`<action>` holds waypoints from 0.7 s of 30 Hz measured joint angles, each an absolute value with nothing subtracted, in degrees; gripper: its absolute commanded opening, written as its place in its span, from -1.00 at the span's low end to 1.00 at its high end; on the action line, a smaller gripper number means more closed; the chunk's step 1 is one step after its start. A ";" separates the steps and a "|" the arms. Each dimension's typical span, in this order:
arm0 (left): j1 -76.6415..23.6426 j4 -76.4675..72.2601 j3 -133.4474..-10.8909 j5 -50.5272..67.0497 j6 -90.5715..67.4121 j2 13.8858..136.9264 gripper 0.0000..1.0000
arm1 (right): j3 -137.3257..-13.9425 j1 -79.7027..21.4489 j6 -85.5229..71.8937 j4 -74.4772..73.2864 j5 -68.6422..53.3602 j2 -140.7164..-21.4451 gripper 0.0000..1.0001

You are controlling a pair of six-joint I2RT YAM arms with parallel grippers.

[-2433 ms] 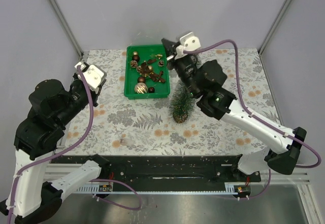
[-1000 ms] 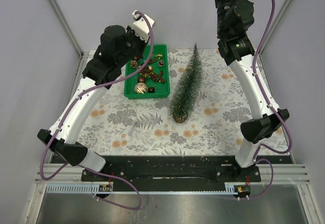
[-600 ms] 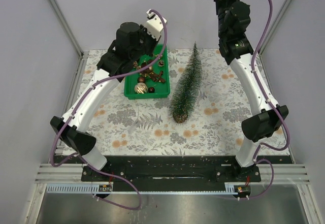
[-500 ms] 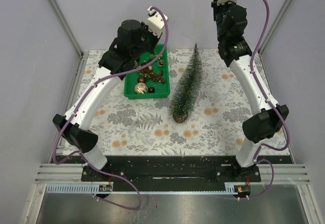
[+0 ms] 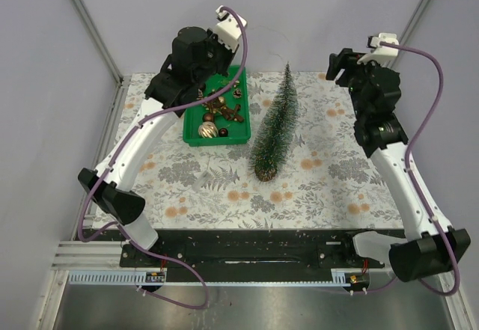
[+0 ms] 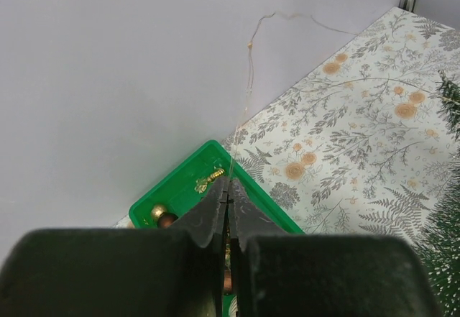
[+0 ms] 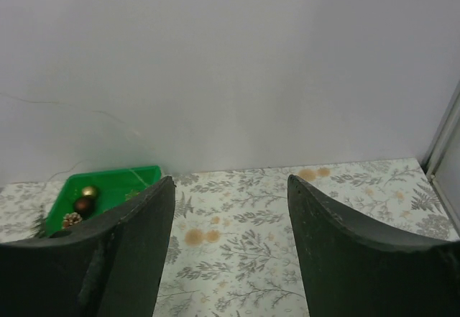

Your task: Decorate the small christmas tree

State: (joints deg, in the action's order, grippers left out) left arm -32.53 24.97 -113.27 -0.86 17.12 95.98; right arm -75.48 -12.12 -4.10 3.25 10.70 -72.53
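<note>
Right arm has swung down from high at the back, and the right gripper [image 7: 230, 180] now hangs well right of the green plastic tray [image 5: 224, 141], black fingers spread wide. Nearest us, just right of that tray, the small dark green bottle-brush christmas tree [image 5: 273, 128] is on the fern-print tablecloth [image 5: 224, 188], round base towards us, tip pointing away; standing or lying, I can't tell. Inside the tray, gold and brown baubles [image 5: 209, 129]. Over the tray's far end, the left gripper [image 6: 228, 182] is pressed together, pinching a thin coppery wire [image 6: 248, 80] that climbs past the tray's far rim.
</note>
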 measured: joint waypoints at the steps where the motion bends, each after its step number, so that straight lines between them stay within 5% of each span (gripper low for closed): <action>1: -32.53 24.97 -113.27 -0.89 17.12 95.74 -0.94 | -73.89 -12.14 -5.08 3.64 9.98 -70.17 0.47; 10: -32.73 26.57 -114.43 -0.97 17.15 91.66 -0.92 | -72.75 -12.27 -8.47 4.34 4.56 -67.48 0.50; 21: -33.76 27.73 -114.41 -1.04 17.54 86.32 -0.91 | -54.85 -12.27 -12.95 -3.46 1.72 -54.89 0.50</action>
State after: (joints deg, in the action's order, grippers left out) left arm -33.76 27.73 -114.41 -1.04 17.54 86.32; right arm -54.85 -12.27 -12.95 -3.46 1.72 -54.89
